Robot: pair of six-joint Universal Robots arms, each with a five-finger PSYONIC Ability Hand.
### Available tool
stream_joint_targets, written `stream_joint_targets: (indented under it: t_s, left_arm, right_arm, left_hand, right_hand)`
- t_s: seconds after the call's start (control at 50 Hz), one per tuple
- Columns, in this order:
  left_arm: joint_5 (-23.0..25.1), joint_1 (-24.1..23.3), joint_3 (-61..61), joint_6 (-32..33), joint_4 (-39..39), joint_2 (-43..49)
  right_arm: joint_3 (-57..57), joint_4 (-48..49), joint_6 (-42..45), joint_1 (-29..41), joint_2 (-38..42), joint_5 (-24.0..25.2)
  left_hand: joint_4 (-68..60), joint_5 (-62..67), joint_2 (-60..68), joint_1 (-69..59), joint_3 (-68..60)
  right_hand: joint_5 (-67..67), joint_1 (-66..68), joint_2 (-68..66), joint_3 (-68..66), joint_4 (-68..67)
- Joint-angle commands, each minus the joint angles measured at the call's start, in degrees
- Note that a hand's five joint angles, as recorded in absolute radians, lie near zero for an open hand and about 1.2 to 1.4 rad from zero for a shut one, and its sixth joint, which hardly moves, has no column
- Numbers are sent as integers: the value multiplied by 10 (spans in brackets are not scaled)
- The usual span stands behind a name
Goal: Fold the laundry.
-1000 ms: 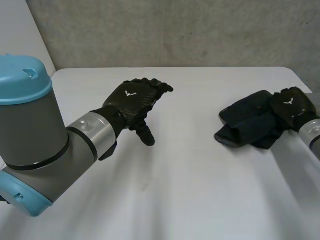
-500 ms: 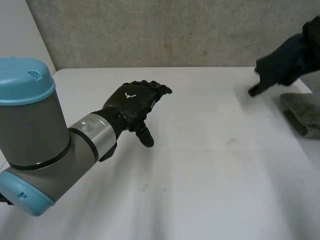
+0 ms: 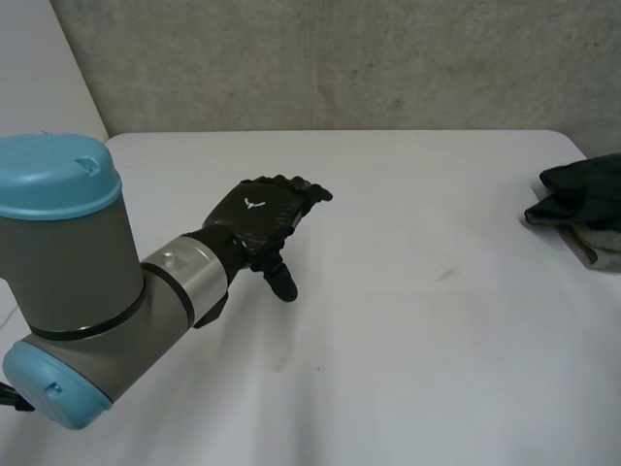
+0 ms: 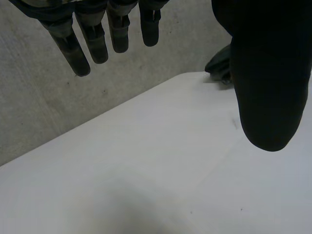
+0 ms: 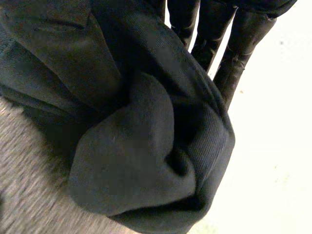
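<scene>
A folded dark garment sits at the table's far right edge, on top of a grey folded cloth. In the right wrist view my right hand is shut on that dark garment, which is bunched against its palm, with the grey cloth just under it. My left hand hovers open over the left middle of the white table, holding nothing. Its straight fingers point toward the back wall, and the dark garment shows far off beyond its thumb.
The white table ends at a grey concrete wall along the back. My left arm's large grey and blue joint stands over the near left of the table.
The right hand lifted the dark folded garment off the right part of the table, swung it up and right, and brought it down onto the grey cloth at the edge. The left hand barely moved.
</scene>
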State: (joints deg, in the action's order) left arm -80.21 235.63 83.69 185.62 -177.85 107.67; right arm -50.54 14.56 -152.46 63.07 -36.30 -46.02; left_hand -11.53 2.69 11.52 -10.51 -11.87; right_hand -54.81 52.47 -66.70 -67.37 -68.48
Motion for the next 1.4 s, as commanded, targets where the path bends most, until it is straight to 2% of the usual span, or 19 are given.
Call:
stream_joint_targets:
  t_s: [0.02,0.14,0.22,0.4,0.44,0.66,0.9,0.92,0.96,1.0,1.02,1.04,1.3,1.38,1.4]
  left_arm:
    - [0,0,-1,0,-5,2]
    - [0,0,-4,0,-5,2]
    - [0,0,-5,0,-5,3]
    - [0,0,-6,0,-5,3]
    - [0,0,-5,0,-4,3]
    - [0,-3,1,0,-5,3]
    - [0,-4,2,0,-5,4]
    - [0,-4,2,0,-5,4]
    - [0,-4,2,0,-5,4]
    - [0,-3,2,0,-4,4]
    - [0,-4,2,0,-5,4]
    - [0,-4,2,0,-5,4]
    - [0,-4,3,0,-5,3]
    - [0,-2,2,0,-5,1]
    - [0,-1,2,0,-4,-2]
  right_arm:
    - [-41,-2,22,-11,-21,8]
    - [-63,-2,15,-9,-55,2]
    - [-62,-3,-2,-7,-76,-21]
    - [5,6,-76,29,-95,-136]
    - [11,6,-86,32,-95,-141]
    - [-56,7,-79,31,-69,-119]
    - [-145,0,22,-24,-73,-63]
    - [-150,0,24,-26,-75,-57]
    - [-161,-1,27,-37,-84,-44]
    - [-167,-2,24,-44,-97,-39]
    - [-170,-6,25,-50,-109,-38]
    - [-170,-8,25,-51,-115,-38]
    - [-158,-66,21,-51,-203,-49]
    - [-136,-81,23,-48,-236,-102]
    - [-125,-84,25,-47,-247,-138]
  left_hand:
    - [3,-15,-3,-7,6]
    - [3,-15,-3,-7,6]
    - [3,-15,-3,-7,6]
    - [3,-15,-3,-7,6]
    - [3,-15,-3,-7,6]
    - [3,-15,-3,-7,6]
    - [3,-15,-3,-7,6]
    - [3,-15,-3,-7,6]
    - [3,-15,-3,-7,6]
    - [3,-15,-3,-7,6]
    - [3,-15,-3,-7,6]
    - [3,-15,-3,-7,6]
    - [3,-15,-3,-7,6]
    - [5,-16,-5,-5,8]
    - [6,-18,-6,-4,10]
  right_hand:
    - [-152,275,-133,-126,-115]
    - [-152,275,-133,-126,-115]
    - [-152,275,-133,-126,-115]
    - [-152,275,-133,-126,-115]
    - [-152,275,-133,-126,-115]
    - [-152,275,-133,-126,-115]
    - [-148,271,-129,-122,-111]
    - [-128,251,-109,-102,-91]
    - [52,72,71,77,89]
    - [289,-165,308,314,325]
    - [470,-346,489,495,506]
    - [521,-398,540,547,558]
    - [548,-425,567,574,585]
    - [548,-425,567,574,585]
    - [548,-425,567,574,585]
